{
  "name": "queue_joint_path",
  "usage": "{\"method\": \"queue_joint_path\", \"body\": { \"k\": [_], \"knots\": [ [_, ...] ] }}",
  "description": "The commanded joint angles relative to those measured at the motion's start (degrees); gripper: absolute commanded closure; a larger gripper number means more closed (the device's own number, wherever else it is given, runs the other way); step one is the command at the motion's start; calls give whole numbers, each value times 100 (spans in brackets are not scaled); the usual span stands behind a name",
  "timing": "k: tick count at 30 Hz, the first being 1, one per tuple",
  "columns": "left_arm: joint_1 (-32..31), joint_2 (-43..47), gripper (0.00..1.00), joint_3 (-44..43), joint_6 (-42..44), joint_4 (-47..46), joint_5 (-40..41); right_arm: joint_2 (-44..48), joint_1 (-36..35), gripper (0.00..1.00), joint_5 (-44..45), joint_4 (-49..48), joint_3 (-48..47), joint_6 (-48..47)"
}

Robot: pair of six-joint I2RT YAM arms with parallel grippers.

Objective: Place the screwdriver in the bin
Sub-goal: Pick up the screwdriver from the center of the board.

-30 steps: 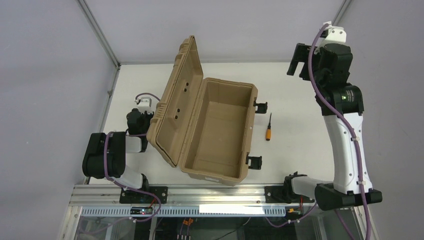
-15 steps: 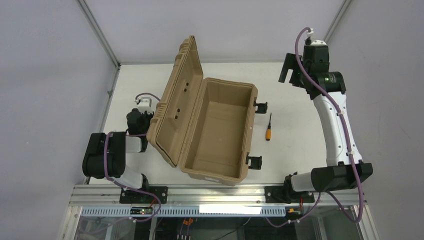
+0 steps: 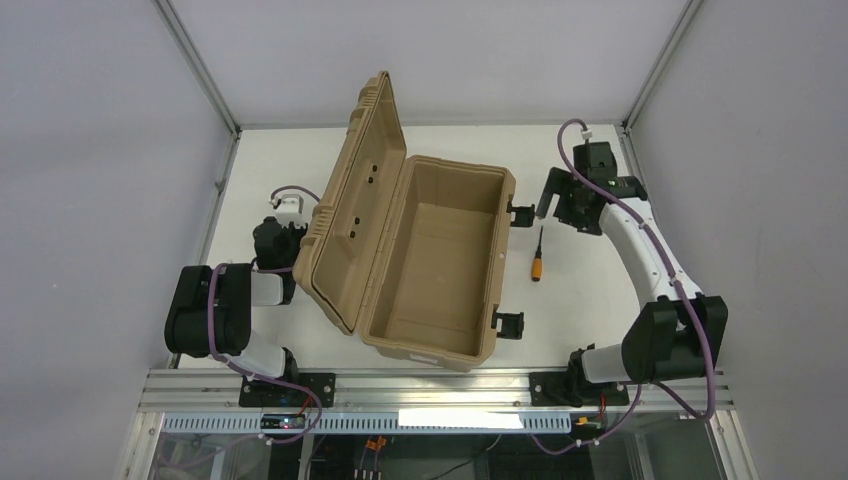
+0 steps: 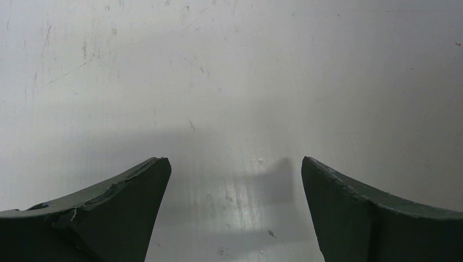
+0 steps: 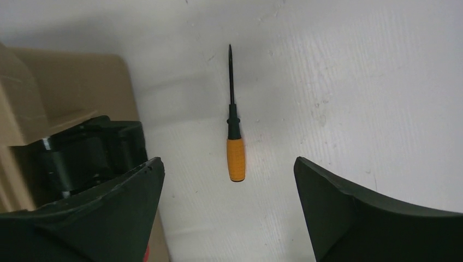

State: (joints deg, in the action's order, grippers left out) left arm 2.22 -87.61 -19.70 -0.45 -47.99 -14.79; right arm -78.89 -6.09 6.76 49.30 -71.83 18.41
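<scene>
- Two sets of fingers gape wide, holding nothing: right gripper point(image 5: 228, 164) above the screwdriver point(image 5: 236, 158), left gripper point(image 4: 235, 164) over the table point(image 3: 600, 300).
- Screwdriver lies flat just right of the open bin point(image 3: 497, 260).
- Probably light and stiff; pinch the ribbed orange handle, not the thin shaft.

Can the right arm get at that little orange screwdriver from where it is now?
Probably yes. The right gripper hangs open close to the screwdriver, which lies bare on the table, framed between its fingers in the wrist view. A latch on the bin sits close by but apart from it.
</scene>
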Motion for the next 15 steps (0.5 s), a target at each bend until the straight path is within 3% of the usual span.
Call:
{"method": "queue_joint_path", "body": {
  "k": [1, 15],
  "knots": [
    [-29, 113, 1, -60, 62, -167, 48, 103, 29, 9, -208, -631, 524, 327],
    [-28, 113, 1, -60, 57, -167, 46, -446, -137, 24, -381, -1624, 1953, 503]
  ]
}}
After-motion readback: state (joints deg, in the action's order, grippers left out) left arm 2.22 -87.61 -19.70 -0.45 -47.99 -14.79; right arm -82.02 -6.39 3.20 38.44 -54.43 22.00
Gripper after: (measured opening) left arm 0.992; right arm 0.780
